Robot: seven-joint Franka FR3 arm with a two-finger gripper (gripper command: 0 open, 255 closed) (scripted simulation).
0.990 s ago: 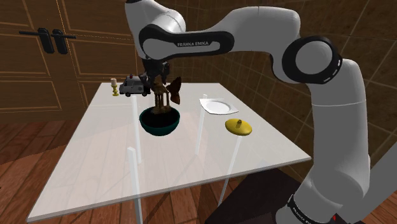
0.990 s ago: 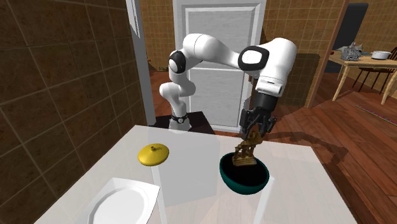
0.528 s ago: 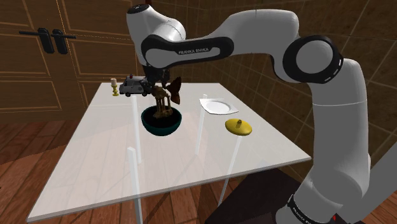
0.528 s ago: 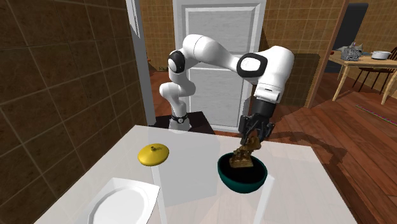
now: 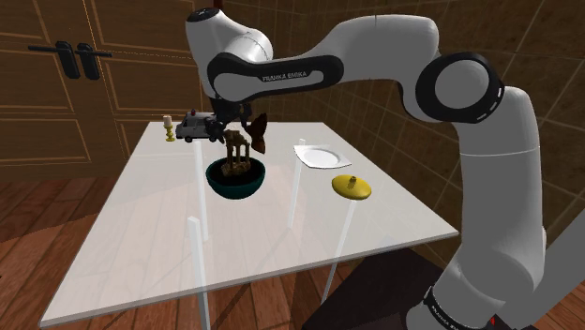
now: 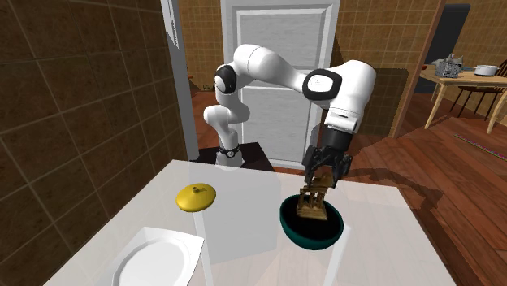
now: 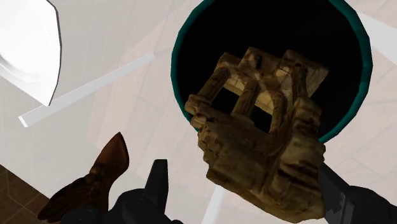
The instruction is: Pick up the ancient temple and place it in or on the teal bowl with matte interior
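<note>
Standing upright inside the bowl [image 6: 309, 237], the temple [image 6: 313, 203] looks set on its base, columns up, so I judge the placing all but done. My fingers [image 7: 159, 184] are spread apart. One stands plainly off the temple's side and the other runs close along it, so nothing is clamped. My gripper [image 6: 322, 177] hangs just above the bowl, straight over the temple, leaving a clean way up and out. Beside the bowl stands a brown boot [image 7: 95, 184]. Farther from the bowl lie a plate [image 5: 322, 156] and a yellow lid [image 5: 351, 187].
</note>
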